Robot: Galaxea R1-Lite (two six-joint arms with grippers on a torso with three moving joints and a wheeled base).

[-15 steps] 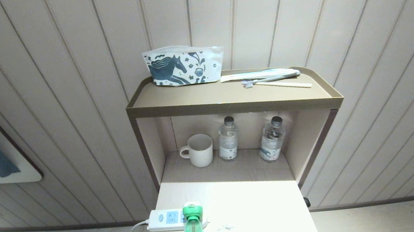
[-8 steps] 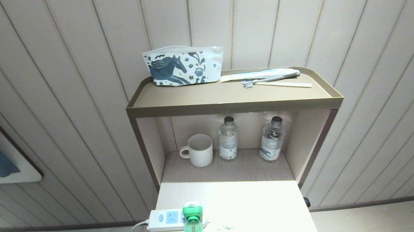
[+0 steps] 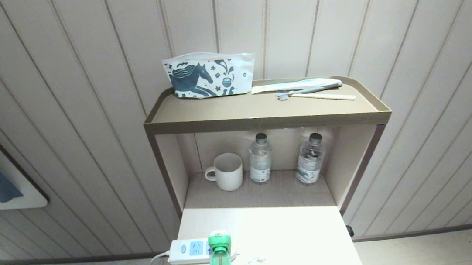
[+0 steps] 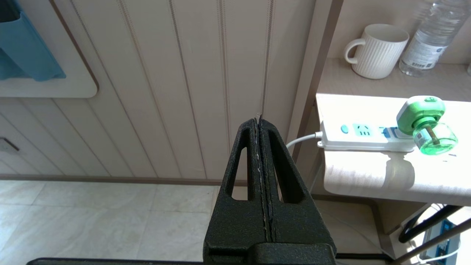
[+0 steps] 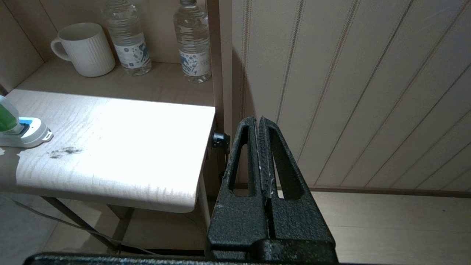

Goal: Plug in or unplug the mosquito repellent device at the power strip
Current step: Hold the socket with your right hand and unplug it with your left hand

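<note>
Device unmoved in strip, arms unmoved

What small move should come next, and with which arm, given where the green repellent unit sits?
Probably open the left gripper and start it toward the mosquito repellent device. The device is seated in the power strip, so unplugging is what remains. Both sets of jaws are shut, off the table, and the right gripper looks farther away.

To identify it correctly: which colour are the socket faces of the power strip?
Light blue, on the white power strip; the left wrist view shows this best.
</note>
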